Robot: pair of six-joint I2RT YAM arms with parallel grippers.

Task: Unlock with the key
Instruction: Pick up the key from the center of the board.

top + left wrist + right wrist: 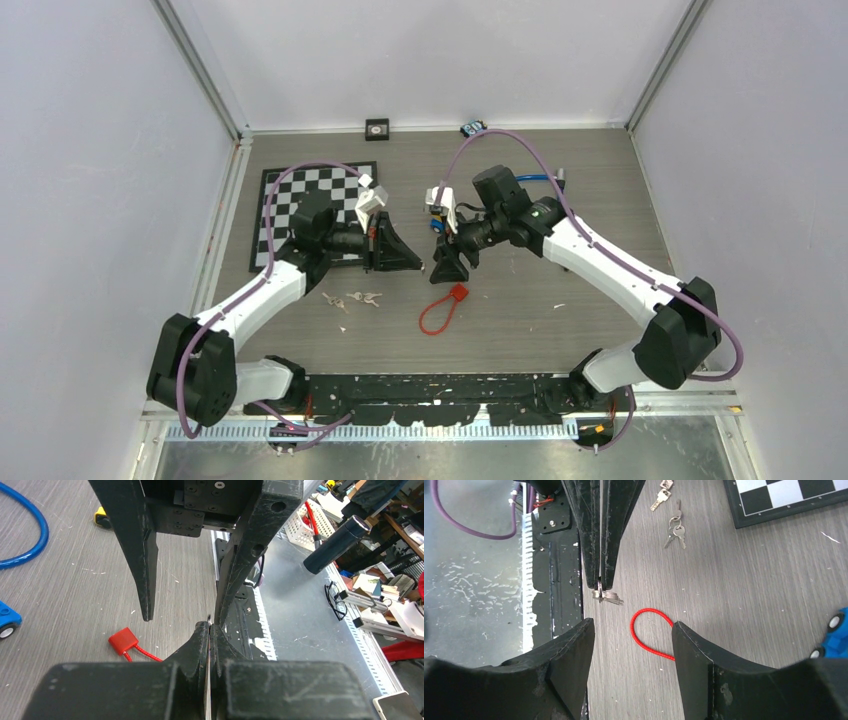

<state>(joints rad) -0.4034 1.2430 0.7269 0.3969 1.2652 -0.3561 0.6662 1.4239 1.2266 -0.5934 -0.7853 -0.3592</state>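
Red lock (457,293), silver keys (678,529), black-and-white chequered board (285,200), and blue toy (6,616), perhaps a car.

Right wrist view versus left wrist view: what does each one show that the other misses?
Right wrist only: the loose keys, the checkerboard, and a plain look at the key pinched in the shut left tool. Left wrist only: the lock's red body, a blue hose, a black cylinder. Both: the red cable, a blue toy car, and the open right tool.
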